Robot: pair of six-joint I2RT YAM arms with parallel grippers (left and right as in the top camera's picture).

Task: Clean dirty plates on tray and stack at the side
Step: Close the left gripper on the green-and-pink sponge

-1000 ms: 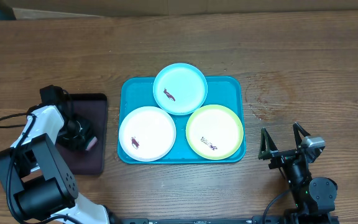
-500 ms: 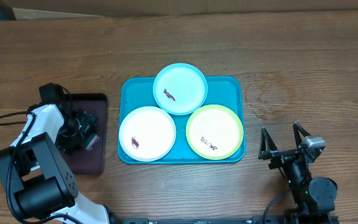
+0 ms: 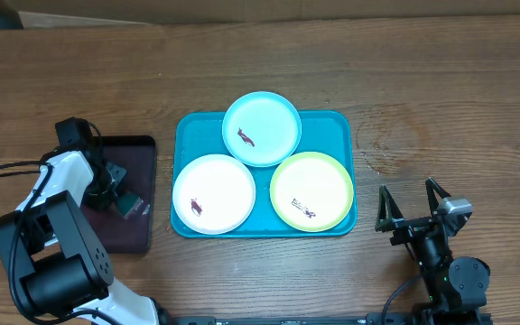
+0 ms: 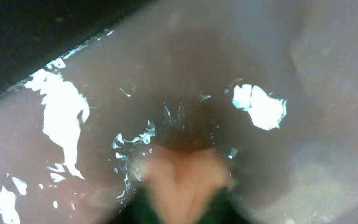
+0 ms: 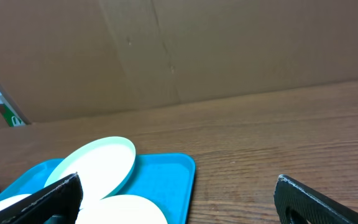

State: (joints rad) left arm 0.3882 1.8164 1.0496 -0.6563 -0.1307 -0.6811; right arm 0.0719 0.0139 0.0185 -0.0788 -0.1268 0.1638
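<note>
Wood tabletop (image 3: 422,72) lies under my wide-open right gripper (image 3: 407,191); ahead-left of it, teal tray (image 3: 192,126) carries white plate (image 3: 213,193), pale blue plate (image 3: 261,128), yellow-green plate (image 3: 311,190). Cardboard wall (image 5: 229,50) beyond. My left gripper (image 3: 129,206) over maroon tray (image 3: 138,153), grip unreadable.

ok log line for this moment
left tool low over dark tray, grip unclear | right tool open, empty | white plate, blue plate, yellow-green plate on teal tray, smeared, unstacked

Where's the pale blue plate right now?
Overhead view: the pale blue plate sits at the far middle edge of the tray, just behind the white plate and yellow-green plate.
</note>
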